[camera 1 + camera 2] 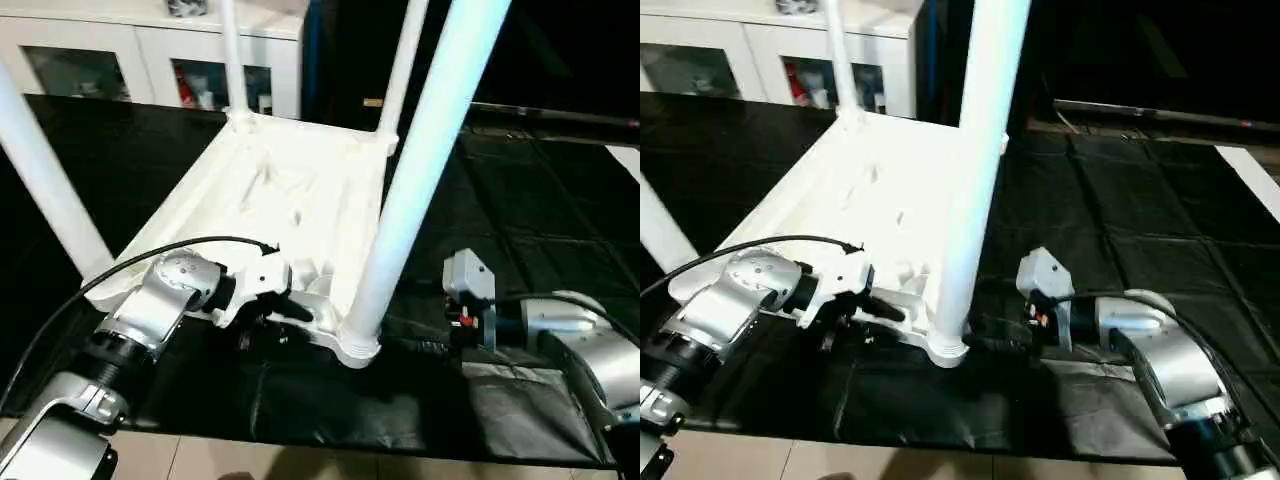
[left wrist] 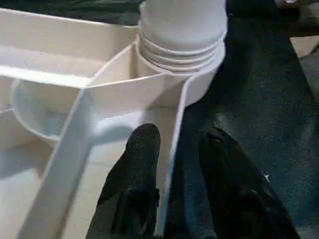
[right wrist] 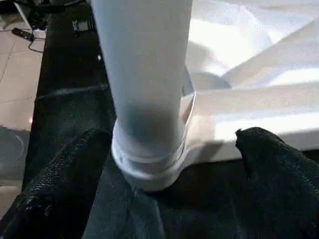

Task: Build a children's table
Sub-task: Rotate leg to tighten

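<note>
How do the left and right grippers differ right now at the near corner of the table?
The left gripper straddles the children's table frame rim, one finger inside, one outside. The right gripper is spread wide either side of the near leg, not touching it. Both are open by the same corner.

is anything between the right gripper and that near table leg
Nothing visible is. In the right wrist view the right gripper is open, one finger on each side of the near leg just above its socket, with only black mat and the white table frame showing in the gaps. The left gripper straddles the table's frame edge.
</note>
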`<state>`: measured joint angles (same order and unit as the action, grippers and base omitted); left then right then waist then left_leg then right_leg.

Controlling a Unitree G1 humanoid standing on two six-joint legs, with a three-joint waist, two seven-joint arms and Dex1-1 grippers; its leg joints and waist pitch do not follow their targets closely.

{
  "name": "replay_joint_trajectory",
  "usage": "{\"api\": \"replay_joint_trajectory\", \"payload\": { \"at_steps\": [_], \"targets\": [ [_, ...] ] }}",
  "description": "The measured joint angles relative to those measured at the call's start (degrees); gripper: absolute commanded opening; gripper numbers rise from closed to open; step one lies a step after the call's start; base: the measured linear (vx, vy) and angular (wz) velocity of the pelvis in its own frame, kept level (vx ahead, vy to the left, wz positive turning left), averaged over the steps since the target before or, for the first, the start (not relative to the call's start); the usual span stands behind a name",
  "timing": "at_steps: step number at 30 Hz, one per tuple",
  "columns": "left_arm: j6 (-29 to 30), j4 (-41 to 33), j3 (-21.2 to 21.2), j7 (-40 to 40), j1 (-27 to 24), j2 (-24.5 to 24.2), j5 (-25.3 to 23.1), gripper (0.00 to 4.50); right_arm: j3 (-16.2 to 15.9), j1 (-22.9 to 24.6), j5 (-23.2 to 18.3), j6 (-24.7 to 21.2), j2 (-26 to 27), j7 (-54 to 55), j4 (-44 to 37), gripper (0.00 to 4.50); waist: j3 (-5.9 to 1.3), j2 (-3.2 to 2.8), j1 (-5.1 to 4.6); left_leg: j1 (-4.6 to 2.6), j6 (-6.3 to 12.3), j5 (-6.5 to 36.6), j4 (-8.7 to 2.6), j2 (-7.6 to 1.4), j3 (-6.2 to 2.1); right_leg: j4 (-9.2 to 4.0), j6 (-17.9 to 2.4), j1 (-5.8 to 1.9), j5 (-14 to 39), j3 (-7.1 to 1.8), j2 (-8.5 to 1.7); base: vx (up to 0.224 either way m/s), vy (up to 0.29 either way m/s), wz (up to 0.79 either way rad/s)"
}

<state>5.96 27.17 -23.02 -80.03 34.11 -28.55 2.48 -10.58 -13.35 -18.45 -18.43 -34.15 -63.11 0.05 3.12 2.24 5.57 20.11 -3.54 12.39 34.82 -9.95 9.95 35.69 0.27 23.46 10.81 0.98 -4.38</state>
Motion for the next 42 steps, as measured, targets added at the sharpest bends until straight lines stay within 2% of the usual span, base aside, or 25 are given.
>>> {"api": "replay_joint_trajectory", "payload": {
  "at_steps": [3, 6, 9, 10, 12, 15, 21, 25, 29, 31, 33, 37, 40, 42],
  "targets": [
    [0.0, 1.7, -0.6, -1.1, 1.2, 0.0, -0.4, 1.53, 0.0, 0.0, 0.0, 0.0, -0.1, 0.0, 0.0, 4.50, 0.00, 0.00, -0.36, -0.04, -0.02, 0.0, 0.02, 0.00, 0.00, 0.01, 0.0, -0.04, 0.0, 0.00, 0.00, 0.000, 0.000, 0.00],
    [-0.3, 3.1, -0.7, -1.6, 2.2, 0.0, -1.1, 1.17, 0.0, 0.1, 0.0, 0.0, -0.1, 0.0, -0.1, 4.50, -0.01, -0.03, -0.52, -0.04, -0.04, 0.0, 0.01, 0.00, -0.01, 0.01, 0.0, -0.06, 0.0, 0.00, 0.00, 0.000, 0.000, 0.00],
    [-0.3, 3.8, -0.7, -1.8, 2.3, 0.0, -1.1, 1.06, 0.0, 0.1, 0.0, 0.0, -0.1, 0.1, -0.1, 4.50, -0.01, -0.04, -0.49, -0.04, -0.04, 0.0, 0.00, 0.00, -0.01, 0.00, 0.0, -0.04, 0.0, 0.01, 0.00, 0.000, 0.000, 0.00],
    [-0.3, 4.1, -0.7, -1.9, 2.4, 0.1, -1.1, 0.83, 0.0, 0.2, 0.0, 0.0, -0.1, 0.1, -0.1, 4.50, -0.01, -0.04, -0.47, -0.03, -0.04, 0.0, -0.01, 0.00, -0.01, 0.00, 0.0, -0.04, 0.0, 0.01, 0.00, 0.000, 0.000, 0.00],
    [-0.3, 4.9, -0.7, -2.0, 2.7, 0.2, -1.1, 0.74, 0.0, 0.5, 0.0, 0.1, -0.1, 0.1, -0.5, 4.50, 0.00, -0.06, -0.46, -0.03, -0.03, 0.0, -0.01, 0.00, -0.01, -0.01, 0.0, -0.04, 0.0, 0.01, 0.00, 0.000, 0.000, 0.00],
    [-1.0, 5.6, -0.7, -2.5, 3.2, 0.3, -1.2, 0.38, 0.0, 0.6, 0.1, 0.4, -0.1, 0.1, -1.4, 4.50, 0.02, -0.12, -0.52, -0.03, -0.03, 0.0, -0.01, 0.00, -0.01, -0.03, 0.0, -0.04, 0.0, 0.01, 0.00, 0.000, 0.000, 0.00],
    [-1.7, 6.7, -0.7, -3.0, 3.9, 0.6, -1.6, 0.03, 0.0, 1.7, 0.1, 0.5, -0.1, 0.2, -1.7, 4.50, 0.03, -0.13, -0.57, -0.03, -0.03, 0.0, -0.04, -0.01, -0.01, -0.08, 0.0, -0.04, 0.0, 0.01, 0.01, 0.000, 0.000, 0.00],
    [-2.2, 7.4, -0.7, -2.1, 3.9, 0.9, -2.2, 0.03, 0.0, 1.9, 0.1, 0.5, -0.1, 0.3, -1.7, 4.50, 0.03, -0.15, -0.81, -0.03, -0.03, 0.0, -0.05, -0.01, 0.00, -0.06, 0.0, -0.11, 0.0, 0.01, 0.01, 0.000, 0.000, 0.00],
    [-0.4, 7.4, -0.1, 1.0, 3.7, 1.9, -2.1, 0.03, 0.0, 1.9, 0.1, 0.5, -0.1, 0.4, -1.7, 4.50, 0.04, -0.16, -0.89, -0.14, -0.08, 0.0, -0.04, -0.02, 0.00, -0.01, 0.0, -0.27, 0.0, 0.01, 0.01, 0.000, 0.000, 0.00],
    [2.4, 7.2, 1.2, 3.3, 3.3, 2.9, -1.3, 0.03, 0.0, 1.7, 0.1, 0.5, 0.3, 0.8, -1.7, 4.50, 0.05, -0.16, -1.20, -0.15, -0.16, -0.1, -0.04, -0.03, 0.00, 0.00, -0.1, -0.27, -0.1, 0.01, 0.02, 0.000, 0.000, 0.00],
    [6.2, 5.9, 3.1, 5.9, 2.2, 3.6, -0.4, 0.03, 0.0, 1.7, 0.1, 0.5, 0.6, 1.0, -1.7, 4.50, 0.05, -0.16, -1.97, -0.14, -0.16, -0.1, -0.04, -0.04, 0.00, 0.00, -0.1, -0.24, -0.1, 0.01, 0.03, 0.000, 0.000, 0.00],
    [9.0, 2.0, 4.7, 7.9, -0.1, 3.1, 0.2, 0.03, 0.0, 1.4, 0.1, 0.5, 0.8, 1.4, -1.6, 4.50, 0.08, -0.06, -2.89, -0.10, -0.16, -0.1, -0.26, -0.08, 0.00, -0.07, -0.1, -0.14, -0.1, 0.03, 0.10, 0.000, 0.000, 0.00],
    [8.6, 0.5, 4.7, 6.3, -1.2, 2.0, 1.1, 0.03, 0.0, 0.7, 0.1, 0.5, 0.9, 1.3, -0.9, 4.50, 0.08, -0.06, -2.49, 0.01, -0.16, -0.1, -0.39, -0.11, 0.00, -0.17, -0.1, -0.05, 0.0, 0.13, 0.12, 0.000, 0.000, 0.00],
    [6.3, 0.4, 4.3, 5.4, -1.5, 1.3, 0.9, 0.03, 0.0, -1.0, 0.6, 1.4, 1.6, 1.6, 0.5, 4.50, 0.07, 0.03, -2.21, 0.01, -0.15, -0.1, -0.38, -0.11, 0.00, -0.20, -0.1, -0.03, 0.0, 0.16, 0.11, 0.000, 0.000, 0.00]
  ]
}}
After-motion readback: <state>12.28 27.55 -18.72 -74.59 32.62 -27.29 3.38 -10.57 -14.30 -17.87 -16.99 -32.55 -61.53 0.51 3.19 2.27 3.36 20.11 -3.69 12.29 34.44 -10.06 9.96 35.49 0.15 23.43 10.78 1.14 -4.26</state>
